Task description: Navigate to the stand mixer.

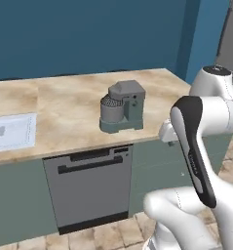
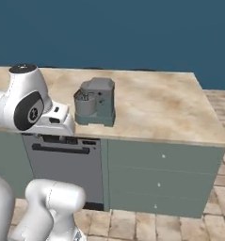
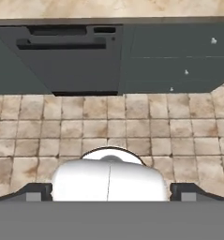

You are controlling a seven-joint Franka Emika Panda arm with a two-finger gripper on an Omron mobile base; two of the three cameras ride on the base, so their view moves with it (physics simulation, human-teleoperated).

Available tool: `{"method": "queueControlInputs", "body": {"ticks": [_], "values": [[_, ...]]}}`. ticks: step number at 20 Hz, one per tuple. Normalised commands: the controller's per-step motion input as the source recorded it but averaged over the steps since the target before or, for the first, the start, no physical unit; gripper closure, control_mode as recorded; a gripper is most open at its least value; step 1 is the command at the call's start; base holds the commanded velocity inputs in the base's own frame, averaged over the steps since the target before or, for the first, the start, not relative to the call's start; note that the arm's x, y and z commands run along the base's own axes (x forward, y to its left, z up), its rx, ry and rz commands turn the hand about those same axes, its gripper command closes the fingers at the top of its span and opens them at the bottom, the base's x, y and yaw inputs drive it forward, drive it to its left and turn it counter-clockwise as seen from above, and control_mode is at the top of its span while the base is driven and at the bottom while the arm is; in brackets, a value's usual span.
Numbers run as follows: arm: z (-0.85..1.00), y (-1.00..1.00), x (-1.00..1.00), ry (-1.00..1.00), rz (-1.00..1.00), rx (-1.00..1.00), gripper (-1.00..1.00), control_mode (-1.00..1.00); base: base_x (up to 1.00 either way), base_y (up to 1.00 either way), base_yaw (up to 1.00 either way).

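On the counter [image 1: 64, 105] just ahead, the stand mixer [image 1: 122, 107] is nearly reached; jaw state cannot be told.

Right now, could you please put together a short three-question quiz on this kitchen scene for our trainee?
1. True or false: the dark teal-grey stand mixer with the ribbed grey bowl stands on the beige stone-look countertop.
2. Which unit sits under the counter almost directly below the mixer? A) an oven with a glass door B) the dark grey dishwasher with a bar handle C) a fridge
3. Fill in: in the right base view, the green cabinet to the right of the dishwasher has ___ small knobs.

Key: 1 true; 2 B; 3 three.
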Motion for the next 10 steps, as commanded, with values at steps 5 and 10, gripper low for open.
{"method": "queueControlInputs", "body": {"ticks": [5, 10], "values": [[0.0, 0.0, 0.0, 0.0, 0.0, 0.0, -1.0, 1.0, 0.71, -0.67, 0.01], [0.0, 0.0, 0.0, 0.0, 0.0, 0.0, -1.0, 1.0, 0.6, 0.05, 0.0]]}}
